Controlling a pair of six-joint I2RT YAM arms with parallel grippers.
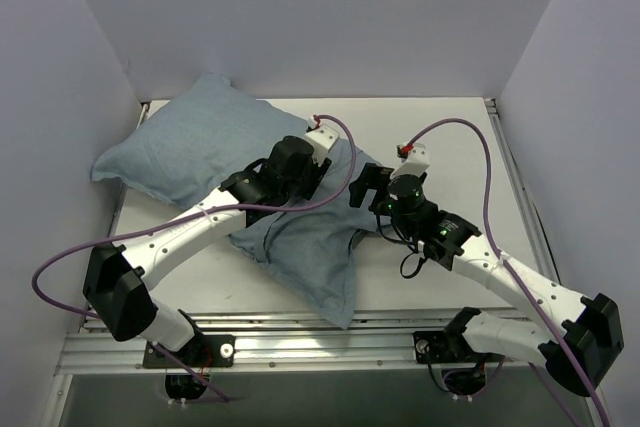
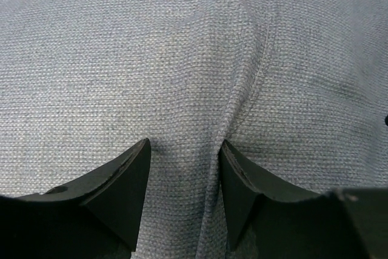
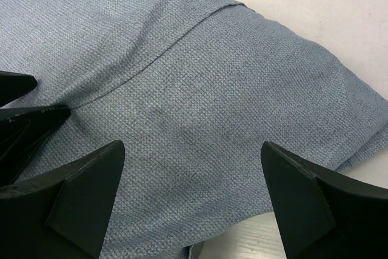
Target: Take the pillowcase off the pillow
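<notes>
Pillowcase (image 1: 190, 147) on table (image 1: 455, 172), toward left

The left arm (image 1: 190, 232) and right arm (image 1: 520, 287) have white links, black joints, black wedge-shaped fingers (image 2: 121, 180) and purple cables (image 1: 460, 121).

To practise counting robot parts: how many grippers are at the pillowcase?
2. The left gripper is on the pillowcase near its middle; the right gripper is open over its right edge. None seems hidden.
</notes>
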